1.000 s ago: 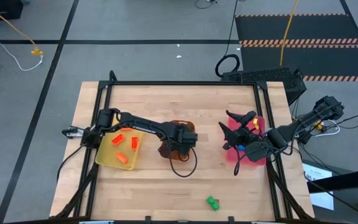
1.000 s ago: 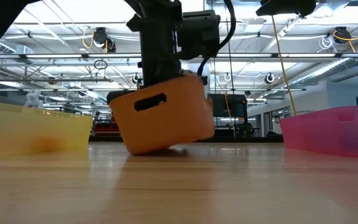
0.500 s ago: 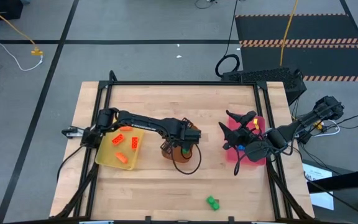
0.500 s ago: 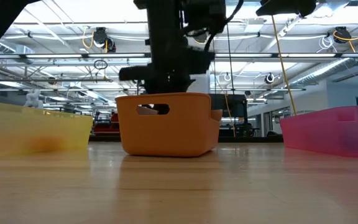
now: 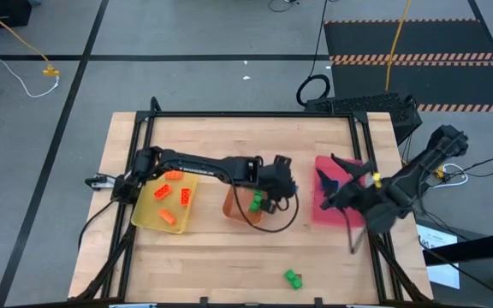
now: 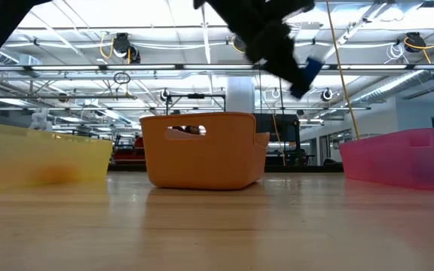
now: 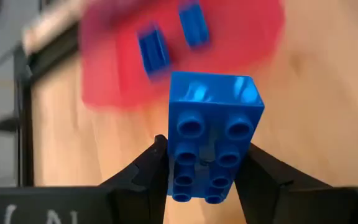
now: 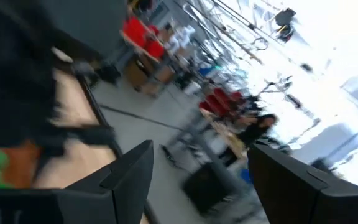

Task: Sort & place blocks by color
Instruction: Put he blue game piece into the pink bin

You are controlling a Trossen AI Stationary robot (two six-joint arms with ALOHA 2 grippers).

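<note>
My left gripper is shut on a blue brick, which it holds in the air between the orange tray and the pink tray. The brick also shows high up in the low view. The orange tray holds a green brick. The pink tray holds two blue bricks. The yellow tray holds several orange bricks. Another green brick lies on the table near the front edge. My right gripper is open over the pink tray. My left gripper pinches the blue brick by its two long sides between its two fingers, at the end nearest the wrist. The studded top faces the wrist camera. The brick is lifted clear and tilted, and it sticks out beyond the fingertips.
The three trays stand in a row across the table's middle. The orange tray rests flat on the table. A black frame borders the tabletop. Bare wood lies along the near and far sides.
The orange tray, tipped up under my left gripper a second ago, has settled flat. My left gripper has risen out of it and gone toward the table's right edge with the blue brick. My right arm has drawn back toward the right edge.
</note>
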